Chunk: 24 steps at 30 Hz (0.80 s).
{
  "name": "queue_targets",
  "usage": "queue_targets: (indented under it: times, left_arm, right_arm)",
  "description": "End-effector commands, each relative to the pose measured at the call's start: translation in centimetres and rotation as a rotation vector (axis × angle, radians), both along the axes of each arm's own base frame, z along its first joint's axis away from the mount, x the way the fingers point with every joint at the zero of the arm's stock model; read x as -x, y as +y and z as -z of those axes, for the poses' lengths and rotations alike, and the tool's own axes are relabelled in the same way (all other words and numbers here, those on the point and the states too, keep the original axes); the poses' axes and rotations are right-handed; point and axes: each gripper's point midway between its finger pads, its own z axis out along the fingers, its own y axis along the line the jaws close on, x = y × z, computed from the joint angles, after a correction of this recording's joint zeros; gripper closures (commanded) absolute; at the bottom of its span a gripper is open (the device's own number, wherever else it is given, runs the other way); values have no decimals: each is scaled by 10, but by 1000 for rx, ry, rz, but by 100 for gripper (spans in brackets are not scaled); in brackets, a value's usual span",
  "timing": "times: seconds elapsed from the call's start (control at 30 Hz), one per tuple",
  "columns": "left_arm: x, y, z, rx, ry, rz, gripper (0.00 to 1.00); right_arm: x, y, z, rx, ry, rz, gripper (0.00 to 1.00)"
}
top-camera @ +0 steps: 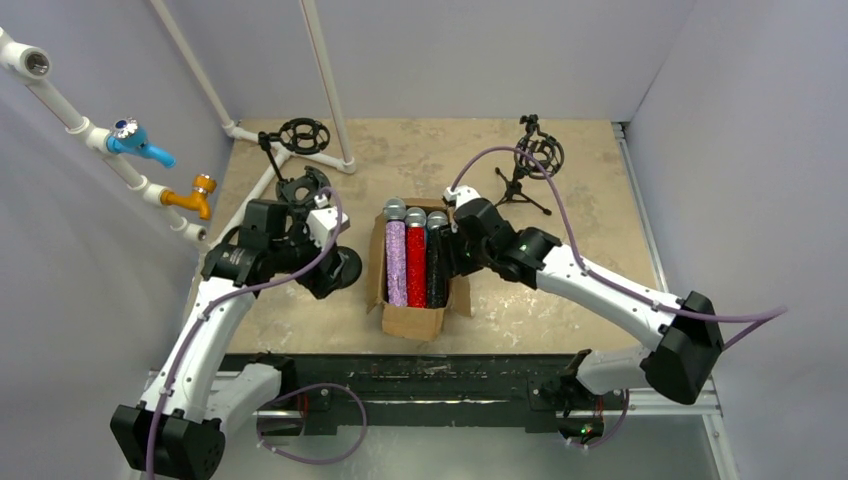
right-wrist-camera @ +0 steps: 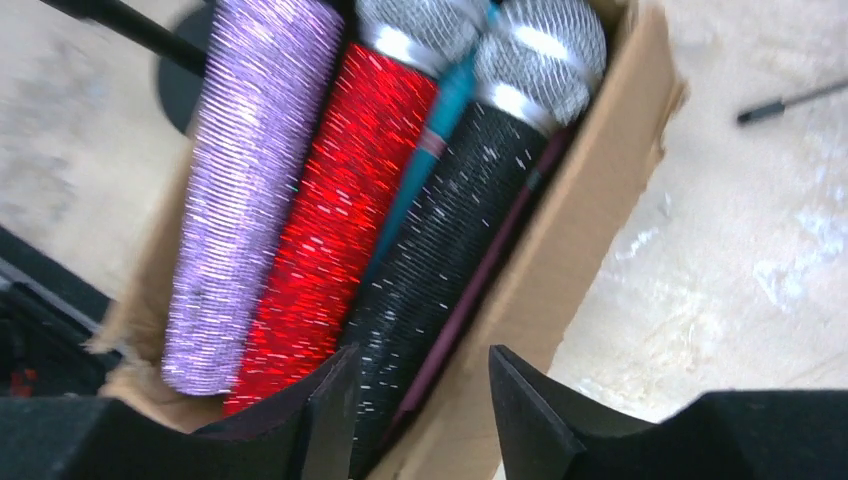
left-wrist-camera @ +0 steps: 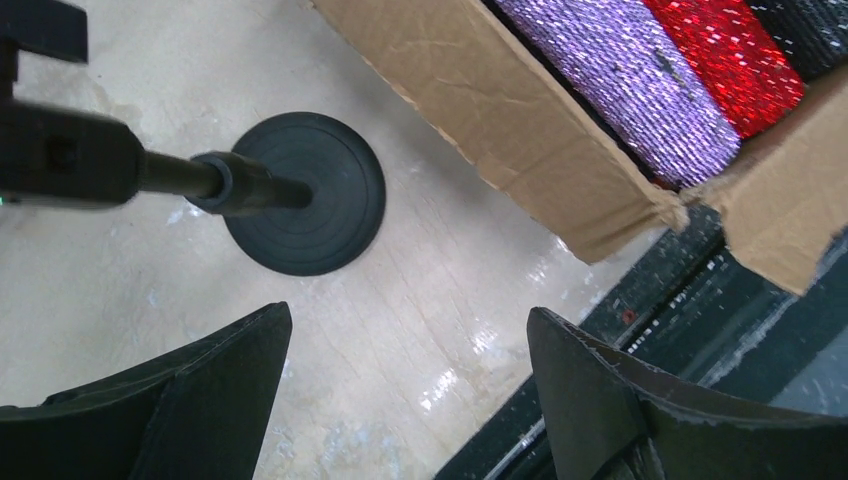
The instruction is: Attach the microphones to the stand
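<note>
Cardboard box (top-camera: pixel 412 322) walls keep our three glittery microphones (top-camera: pixel 416 262) packed together, so our right gripper (right-wrist-camera: pixel 420 360) hovers parted and empty over the black microphone (right-wrist-camera: pixel 450 230), our left gripper (left-wrist-camera: pixel 410 315) open beside the stand (left-wrist-camera: pixel 330 230).

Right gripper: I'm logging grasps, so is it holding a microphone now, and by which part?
Nothing is held. The right gripper stands open over the black microphone, which lies in the cardboard box beside the red microphone.
</note>
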Motion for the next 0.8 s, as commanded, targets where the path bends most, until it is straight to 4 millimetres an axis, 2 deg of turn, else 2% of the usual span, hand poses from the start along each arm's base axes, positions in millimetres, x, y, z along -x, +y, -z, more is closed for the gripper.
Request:
queue_targets:
  times: [0.0,0.07,0.17,0.33,0.43,0.5,0.6,0.77]
  left_arm:
    - [20,-10,-41,71,-53,78,11]
    - [33,-14,-59,106,-61,113,10]
    - [44,-15,-91,164,-109,122,9]
    - [29,6,-145,224,-203,-55,10]
    - [20,19,-172,244,-237,-160,12]
    - [14,26,-182,249,-242,-229,16]
    - [7,33,-192,260,-244,-299,20]
    - [2,35,-202,294,-259,-349,21]
  right_arm:
    - [-13,18,-97,-164,-195,-39,43]
    - [-16,30,-120,-221,-248,-88,39]
    - [-17,63,-144,-298,-305,-209,35]
    - [-3,136,-162,-374,-380,-467,27]
    - [8,177,-161,-384,-417,-591,24]
    - [8,197,-157,-394,-440,-625,23]
    - [-5,215,-143,-373,-461,-622,24]
    - [-29,235,-121,-354,-504,-569,28]
